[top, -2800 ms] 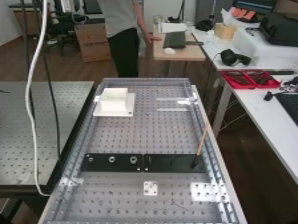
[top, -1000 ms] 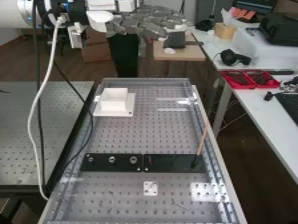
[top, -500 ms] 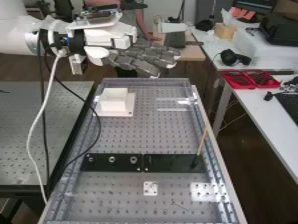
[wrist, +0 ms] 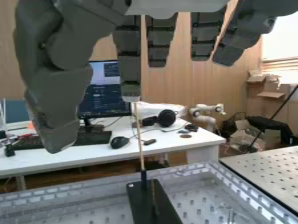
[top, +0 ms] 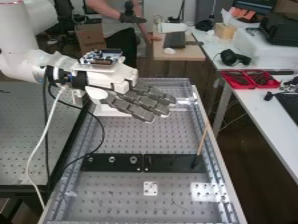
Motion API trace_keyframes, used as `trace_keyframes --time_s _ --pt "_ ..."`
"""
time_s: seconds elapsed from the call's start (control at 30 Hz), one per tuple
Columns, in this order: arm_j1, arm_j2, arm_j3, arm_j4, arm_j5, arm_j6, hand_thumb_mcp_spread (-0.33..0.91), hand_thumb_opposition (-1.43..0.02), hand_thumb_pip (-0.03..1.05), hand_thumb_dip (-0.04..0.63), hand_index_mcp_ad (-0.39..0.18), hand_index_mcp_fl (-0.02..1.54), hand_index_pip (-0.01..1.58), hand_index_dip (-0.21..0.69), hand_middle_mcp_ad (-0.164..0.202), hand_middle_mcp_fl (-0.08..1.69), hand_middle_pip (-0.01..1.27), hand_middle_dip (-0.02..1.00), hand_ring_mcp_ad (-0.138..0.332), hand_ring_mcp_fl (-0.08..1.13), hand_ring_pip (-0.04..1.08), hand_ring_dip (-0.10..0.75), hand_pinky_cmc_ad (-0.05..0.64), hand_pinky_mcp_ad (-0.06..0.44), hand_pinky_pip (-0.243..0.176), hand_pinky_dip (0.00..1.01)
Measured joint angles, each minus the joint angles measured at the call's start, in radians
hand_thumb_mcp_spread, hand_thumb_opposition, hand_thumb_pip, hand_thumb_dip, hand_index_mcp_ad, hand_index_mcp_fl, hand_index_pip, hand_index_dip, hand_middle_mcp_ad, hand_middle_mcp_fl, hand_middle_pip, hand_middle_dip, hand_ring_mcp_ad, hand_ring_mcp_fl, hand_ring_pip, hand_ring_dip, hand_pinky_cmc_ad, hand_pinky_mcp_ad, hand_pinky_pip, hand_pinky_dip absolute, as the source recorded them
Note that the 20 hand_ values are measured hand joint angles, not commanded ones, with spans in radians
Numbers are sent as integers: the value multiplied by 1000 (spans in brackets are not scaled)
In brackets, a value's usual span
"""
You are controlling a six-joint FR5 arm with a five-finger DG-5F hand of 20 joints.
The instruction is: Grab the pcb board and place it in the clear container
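Note:
In the high view, the hand is above the far part of the bench, palm down, its straight fingers pointing right and slightly toward the near end. Nothing is held. The same hand hangs with straight fingers and its thumb apart in the wrist view. A small light square plate with holes lies on the near part of the bench; I cannot tell whether it is the pcb board. Clear, shiny pieces sit at the far right, just beyond the fingertips; whether they form the clear container, I cannot tell.
Two dark plates lie across the bench, the left bearing round fittings. A thin stick stands on the right one, and this stick rises in front of the wrist camera. A white base is partly behind the hand. Cables hang left.
From the upper left, the arm has come in and the hand has lowered over the bench's far part, now covering the white block. Its fingers stay straight.

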Motion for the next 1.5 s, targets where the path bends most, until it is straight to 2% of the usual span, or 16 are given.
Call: trace_keyframes --time_s 0.1,0.2,0.37,0.53,0.6,0.7,1.0,1.23,1.33,1.43,1.5 --pt "-8 -19 -12 25 7 -10 489 -726 387 143 -56 309 565 195 14 42 134 108 202 12 91 -12 300 183 -106 213" --pt "-18 -41 -24 54 12 -19 506 -742 387 143 -75 241 724 195 12 24 138 108 199 12 86 -5 297 178 -89 204" --pt "-30 -70 -37 104 15 -30 524 -757 370 159 -84 152 1005 195 -3 2 138 110 194 12 89 5 298 164 -89 194" --pt "-43 -110 -43 150 2 -48 550 -757 358 157 -87 106 1176 195 -10 2 134 112 195 7 91 14 298 164 -89 194" --pt "-47 -127 -42 161 -7 -54 560 -757 354 157 -99 89 1232 195 -19 3 136 117 176 10 91 14 298 148 -87 194" --pt "-57 -156 -35 172 -28 -62 569 -773 353 161 -99 91 1304 195 -21 5 138 126 176 10 84 21 295 147 -75 195" --pt "-87 -211 -11 219 -90 -83 581 -775 347 175 -113 73 1395 195 -23 2 138 126 169 12 91 30 298 150 -75 195" --pt "-109 -253 7 266 -146 -112 628 -789 377 188 -117 152 1487 169 -23 9 134 140 171 19 93 45 298 143 -75 195" --pt "-116 -266 14 275 -164 -116 705 -806 428 222 -168 290 1553 169 -23 23 134 140 168 33 86 52 298 143 -72 190" --pt "-121 -276 22 272 -181 -122 735 -803 429 222 -211 305 1559 169 -30 26 134 140 166 33 84 51 298 143 -66 190" --pt "-124 -282 28 267 -193 -126 735 -803 429 222 -206 318 1559 159 -31 40 134 140 166 33 84 51 298 143 -66 194"
